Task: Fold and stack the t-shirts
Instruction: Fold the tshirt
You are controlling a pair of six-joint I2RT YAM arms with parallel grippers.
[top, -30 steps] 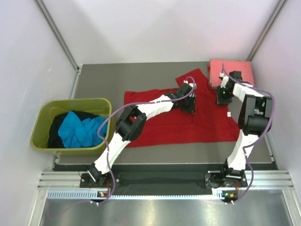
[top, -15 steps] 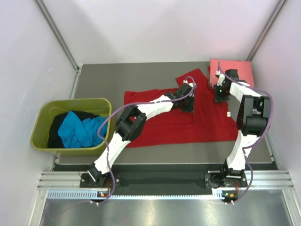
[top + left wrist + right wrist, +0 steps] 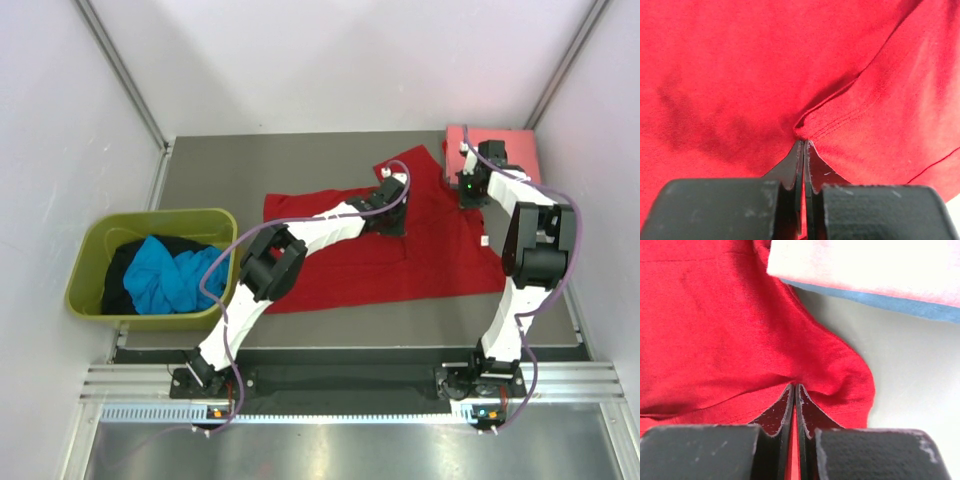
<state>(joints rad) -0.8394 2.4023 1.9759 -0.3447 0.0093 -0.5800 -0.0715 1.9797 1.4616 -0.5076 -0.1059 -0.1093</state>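
Observation:
A bright red t-shirt lies spread across the middle of the dark table. My left gripper is shut on a fold of its red cloth near the upper middle of the shirt. My right gripper is shut on the shirt's far right edge, next to a folded salmon-pink t-shirt at the back right corner. The pink shirt lies on a blue one whose edge shows in the right wrist view. A turquoise shirt and a black shirt lie in the tub.
An olive-green plastic tub stands at the left edge of the table. White walls close in the left, back and right sides. The arms' bases stand on a metal rail at the near edge.
Both grippers have barely moved, and the red shirt lies almost as before. The right gripper still sits close to the pink stack.

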